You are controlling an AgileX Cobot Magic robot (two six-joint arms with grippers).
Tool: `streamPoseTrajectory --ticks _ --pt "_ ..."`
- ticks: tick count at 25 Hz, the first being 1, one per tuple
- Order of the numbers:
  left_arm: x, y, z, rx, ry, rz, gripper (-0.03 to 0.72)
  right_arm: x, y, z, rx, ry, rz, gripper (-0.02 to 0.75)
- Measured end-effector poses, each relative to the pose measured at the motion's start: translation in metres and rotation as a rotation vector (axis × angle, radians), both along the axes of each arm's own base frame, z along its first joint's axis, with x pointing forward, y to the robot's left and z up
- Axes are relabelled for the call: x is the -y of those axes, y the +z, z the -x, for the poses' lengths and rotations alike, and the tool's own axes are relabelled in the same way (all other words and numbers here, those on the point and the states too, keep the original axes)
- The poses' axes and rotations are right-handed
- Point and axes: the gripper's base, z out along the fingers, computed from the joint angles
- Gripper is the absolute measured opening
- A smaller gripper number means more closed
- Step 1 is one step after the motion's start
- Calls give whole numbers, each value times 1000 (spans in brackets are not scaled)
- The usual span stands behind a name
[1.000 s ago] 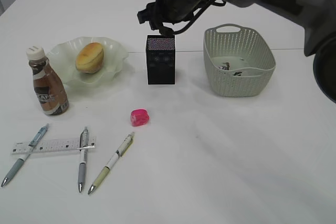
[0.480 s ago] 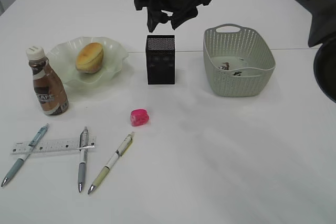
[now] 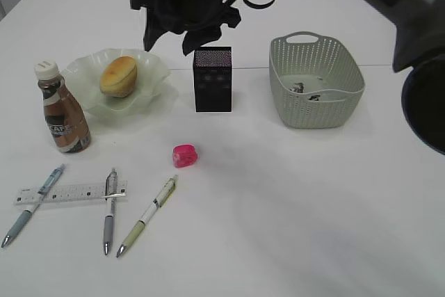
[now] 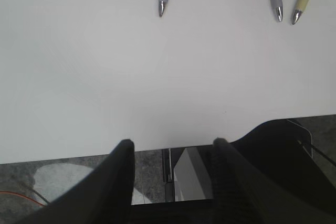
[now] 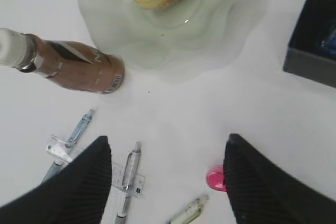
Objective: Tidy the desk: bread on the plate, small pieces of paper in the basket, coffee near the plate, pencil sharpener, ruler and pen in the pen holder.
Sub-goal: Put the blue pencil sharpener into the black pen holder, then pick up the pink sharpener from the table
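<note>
Our right gripper (image 5: 165, 182) hangs high with fingers wide apart and empty. Our left gripper (image 4: 170, 163) waits half apart, empty too. The pink pencil sharpener (image 3: 185, 155) sits near the pen holder (image 3: 213, 78). Coming down, we might knock the coffee (image 3: 61, 110).

On the brown coffee bottle (image 3: 61, 115) at the left we can read white letters, maybe "CAFE". The ruler (image 3: 69, 193) near us has marks too small to read.
</note>
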Motion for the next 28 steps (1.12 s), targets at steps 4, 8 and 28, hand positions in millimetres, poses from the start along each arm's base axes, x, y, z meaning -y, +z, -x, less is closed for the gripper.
streamPoseTrajectory --ticks 4,8,28 --pt "0 0 0 0 0 0 343 -25 -1 17 11 33 30 542" --pt "0 0 0 0 0 0 343 -37 -1 26 21 58 44 543" --pt "1 0 0 0 0 8 343 -32 -37 24 -57 52 151 543"
